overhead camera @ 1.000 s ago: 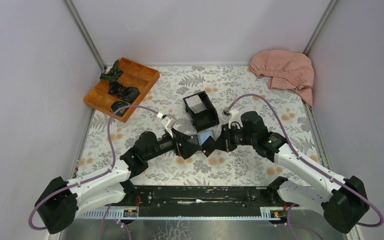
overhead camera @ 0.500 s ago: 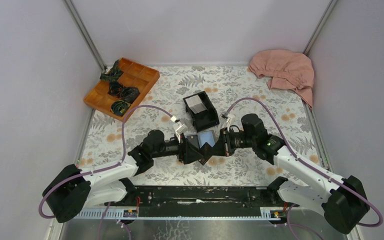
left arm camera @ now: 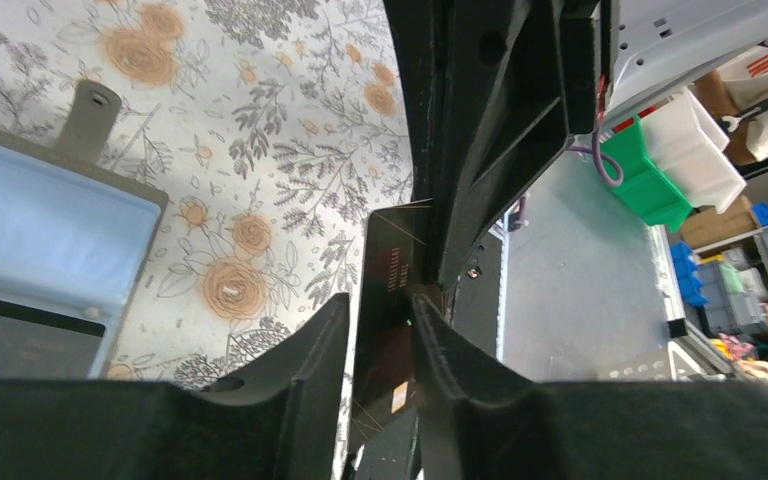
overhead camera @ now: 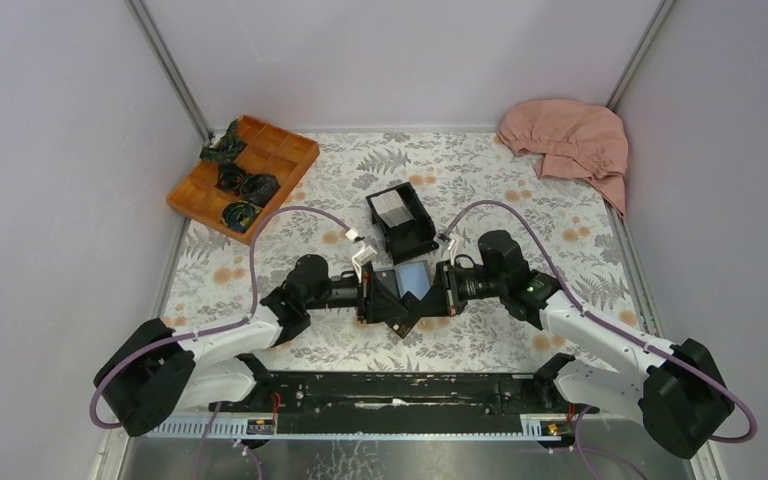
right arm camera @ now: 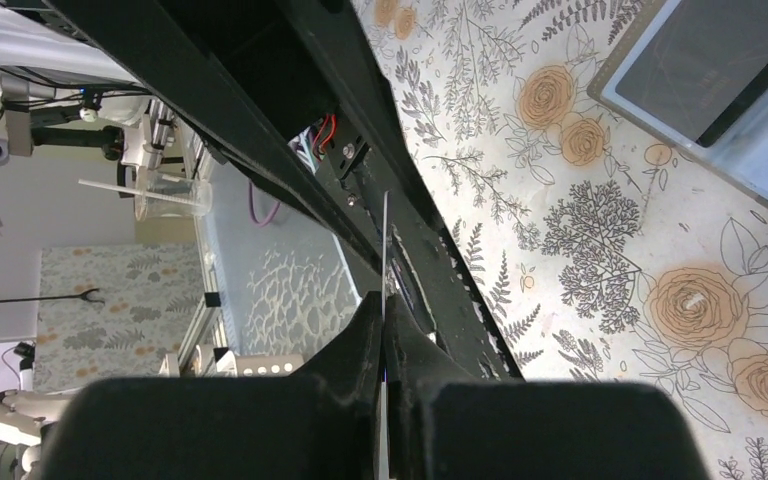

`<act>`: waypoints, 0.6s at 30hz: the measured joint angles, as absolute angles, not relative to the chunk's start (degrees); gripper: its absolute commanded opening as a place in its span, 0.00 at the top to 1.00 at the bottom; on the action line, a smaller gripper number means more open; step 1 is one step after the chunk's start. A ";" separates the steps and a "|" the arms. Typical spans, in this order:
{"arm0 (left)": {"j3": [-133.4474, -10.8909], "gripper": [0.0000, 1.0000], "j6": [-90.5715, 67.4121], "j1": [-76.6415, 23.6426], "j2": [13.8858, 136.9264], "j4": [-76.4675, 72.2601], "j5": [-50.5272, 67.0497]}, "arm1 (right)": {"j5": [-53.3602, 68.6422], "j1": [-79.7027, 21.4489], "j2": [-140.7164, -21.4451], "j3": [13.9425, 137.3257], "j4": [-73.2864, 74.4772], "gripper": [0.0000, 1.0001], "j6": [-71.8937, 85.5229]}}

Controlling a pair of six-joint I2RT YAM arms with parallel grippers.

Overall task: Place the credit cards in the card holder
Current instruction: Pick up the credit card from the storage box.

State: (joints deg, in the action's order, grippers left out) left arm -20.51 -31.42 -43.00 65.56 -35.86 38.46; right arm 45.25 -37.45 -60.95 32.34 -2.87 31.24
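Observation:
The card holder (overhead camera: 415, 276) lies open on the flowered table, one half blue (left arm camera: 50, 230), one dark (right arm camera: 720, 70). My two grippers meet just in front of it. The right gripper (right arm camera: 384, 305) is shut on a thin credit card (right arm camera: 384, 230), seen edge-on there. The left gripper (left arm camera: 375, 298) has its fingers on either side of that card (left arm camera: 392, 260), whose facing side is dark. A sliver of table shows between one finger and the card. More white credit cards (overhead camera: 392, 207) sit in the black box (overhead camera: 412, 238) behind.
An orange compartment tray (overhead camera: 282, 160) with dark bundles stands at the back left. A pink cloth (overhead camera: 566, 138) lies in the back right corner. The black base rail (overhead camera: 400, 390) runs along the near edge.
My left gripper has moved right to the card held by the right gripper, and its jaws have narrowed around it. The right gripper shifted slightly left and stayed shut.

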 measured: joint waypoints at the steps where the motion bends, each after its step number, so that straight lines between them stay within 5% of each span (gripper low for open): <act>1: -20.56 0.49 -31.44 -43.00 66.06 -36.10 38.72 | 45.52 -37.45 -61.04 32.32 -3.31 1.00 31.42; 3: -20.56 0.51 -31.79 -43.00 66.78 -36.38 39.22 | 46.09 -37.45 -61.08 32.32 -3.77 1.00 31.86; 8: -20.60 0.98 -32.60 -42.94 66.87 -37.47 40.82 | 46.50 -37.45 -61.28 32.29 -4.78 1.00 32.29; 13: -20.64 1.00 -34.15 -42.28 66.85 -38.13 42.61 | 46.24 -37.34 -61.73 32.05 -5.23 1.00 31.77; 18: -20.58 1.00 -34.83 -41.71 66.83 -38.68 42.92 | 45.76 -37.34 -61.73 32.08 -5.43 0.61 31.20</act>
